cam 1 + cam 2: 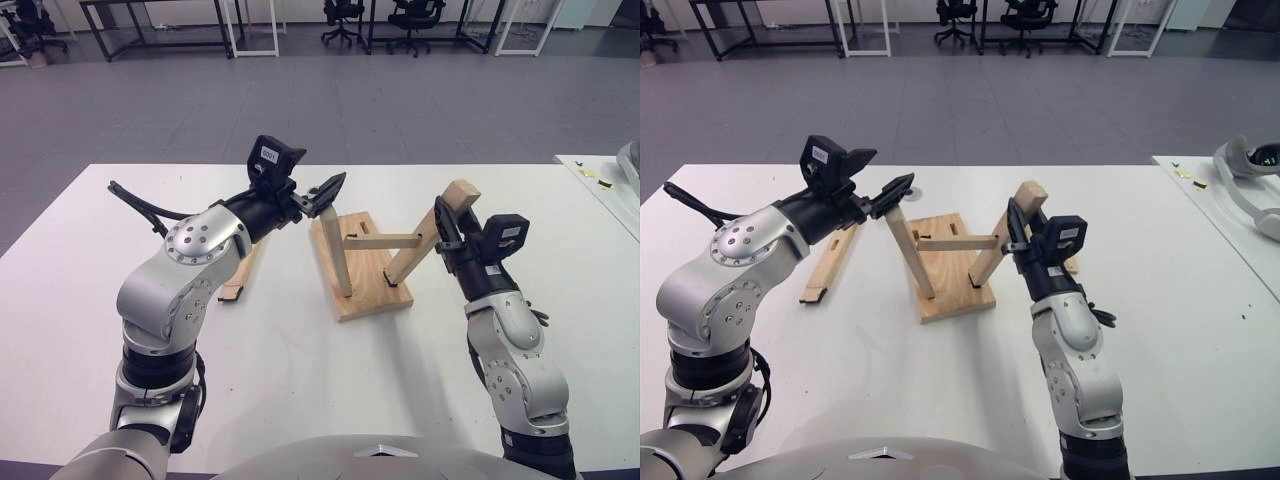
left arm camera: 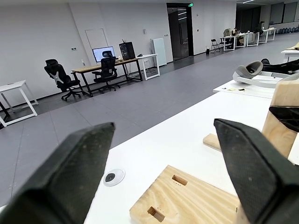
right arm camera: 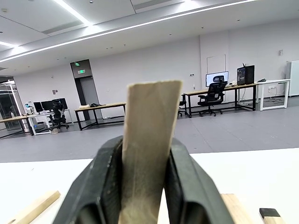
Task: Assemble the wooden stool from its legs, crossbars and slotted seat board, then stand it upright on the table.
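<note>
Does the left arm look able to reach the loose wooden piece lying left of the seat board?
Probably yes: the left gripper is open and empty; the wooden piece lies uncovered nearby.

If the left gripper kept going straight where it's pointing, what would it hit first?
Likely nothing: the left gripper aims above the seat board, missing the tilted leg sideways; depth unclear.

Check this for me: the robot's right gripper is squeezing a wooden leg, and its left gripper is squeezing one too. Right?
Not quite. The right gripper does squeeze a wooden leg, but the left gripper is open and squeezes nothing. The left wrist view shows its fingers spread apart with nothing between them.
</note>
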Controlling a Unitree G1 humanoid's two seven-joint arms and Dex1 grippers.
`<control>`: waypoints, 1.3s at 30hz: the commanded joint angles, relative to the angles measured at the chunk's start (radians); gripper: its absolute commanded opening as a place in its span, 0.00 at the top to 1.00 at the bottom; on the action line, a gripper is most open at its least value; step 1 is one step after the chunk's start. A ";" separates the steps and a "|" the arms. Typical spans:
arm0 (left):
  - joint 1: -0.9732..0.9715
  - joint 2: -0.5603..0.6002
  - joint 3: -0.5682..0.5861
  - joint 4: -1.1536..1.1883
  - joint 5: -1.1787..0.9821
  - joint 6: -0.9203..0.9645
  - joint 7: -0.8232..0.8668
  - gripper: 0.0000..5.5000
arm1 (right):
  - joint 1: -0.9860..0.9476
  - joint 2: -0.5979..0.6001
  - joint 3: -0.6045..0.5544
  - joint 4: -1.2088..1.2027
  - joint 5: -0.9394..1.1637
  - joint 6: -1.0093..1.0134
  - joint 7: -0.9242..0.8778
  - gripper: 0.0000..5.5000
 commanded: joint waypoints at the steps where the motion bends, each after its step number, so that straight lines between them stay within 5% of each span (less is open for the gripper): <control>1: 0.044 0.010 -0.034 0.026 0.008 0.049 0.004 0.29 | 0.095 -0.019 0.009 0.102 -0.030 0.150 -0.013 0.81; 18: 0.045 -0.001 -0.038 0.021 0.004 0.049 0.013 0.29 | 0.018 -0.023 -0.006 -0.008 0.042 0.146 0.036 0.81; 27: 0.048 -0.002 -0.041 0.017 0.002 0.049 0.019 0.29 | 0.002 -0.013 -0.004 -0.055 0.049 0.171 0.062 0.50; 39: 0.073 -0.007 -0.039 -0.004 0.006 0.056 0.042 0.29 | -0.247 -0.123 -0.158 -0.272 0.056 0.291 0.003 0.50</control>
